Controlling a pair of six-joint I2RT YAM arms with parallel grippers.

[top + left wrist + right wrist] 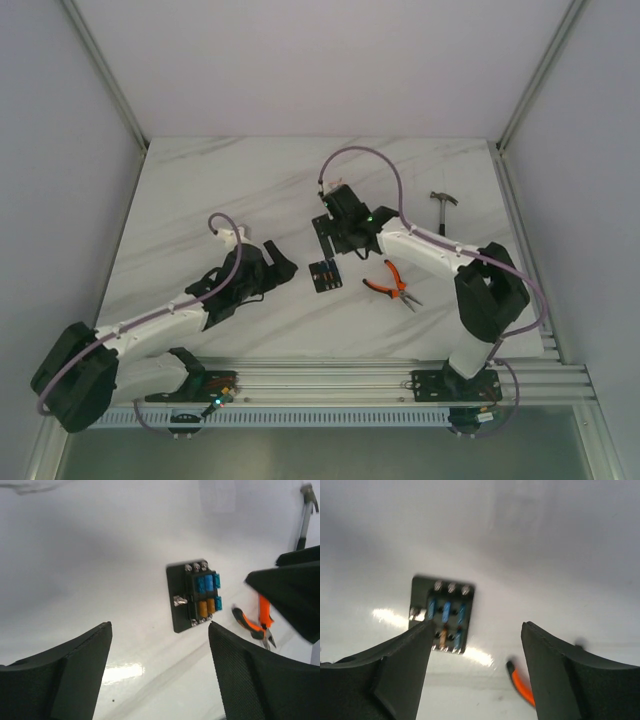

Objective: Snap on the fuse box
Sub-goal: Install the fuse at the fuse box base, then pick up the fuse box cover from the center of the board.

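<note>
The fuse box [325,273] lies flat on the white marbled table between my two arms. It is a small black block with blue and amber fuses and silver screws [195,597]. My left gripper [283,259] hovers just left of it, open, nothing between its fingers [160,625]. Hanging above and slightly behind the box is my right gripper [336,243], also open and empty [478,624]. In the right wrist view the fuse box [442,612] sits low, its near left corner hidden behind the left finger [395,670].
Orange-handled pliers [394,284] lie just right of the fuse box [257,622] [522,685]. A small hammer [443,208] rests further back on the right [305,515]. Grey walls and a metal frame enclose the table.
</note>
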